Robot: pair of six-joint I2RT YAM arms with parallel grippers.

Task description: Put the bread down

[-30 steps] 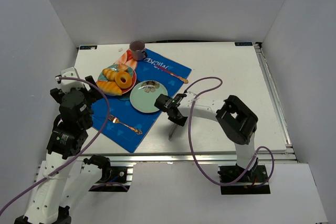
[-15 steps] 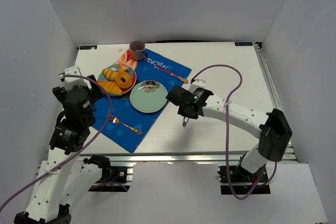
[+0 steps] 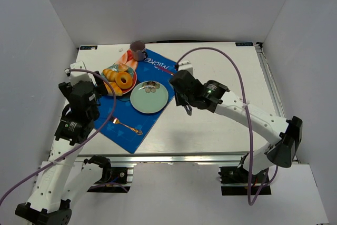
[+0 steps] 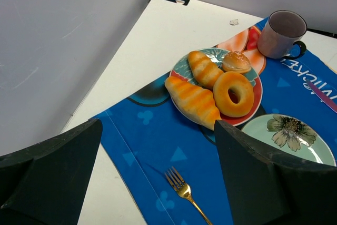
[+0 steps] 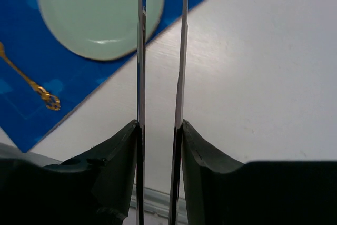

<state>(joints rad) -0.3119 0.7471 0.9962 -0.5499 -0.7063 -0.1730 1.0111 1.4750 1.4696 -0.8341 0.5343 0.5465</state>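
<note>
The bread (image 4: 192, 101) is a golden ridged pastry at the near edge of a red plate (image 4: 257, 92). A similar pastry (image 4: 204, 68), a yellow doughnut (image 4: 233, 94) and a small bun (image 4: 236, 61) lie on the same plate. My left gripper (image 4: 158, 130) is wide open and empty, held above the blue mat just short of the bread. In the top view it (image 3: 100, 84) sits at the plate's left edge (image 3: 132, 87). My right gripper (image 3: 188, 111) is partly open and empty, over bare table right of the green plate (image 3: 149, 97).
A blue mat (image 3: 158, 69) holds a purple mug (image 3: 138, 50), a gold fork (image 3: 125, 125) and a knife (image 3: 182, 79). The right wrist view shows the green plate (image 5: 95, 19) and the fork's handle end (image 5: 41, 91). White walls close in the left, back and right.
My right arm has lifted its gripper higher above the table near the mat's right edge. My left gripper has moved closer to the red plate.
</note>
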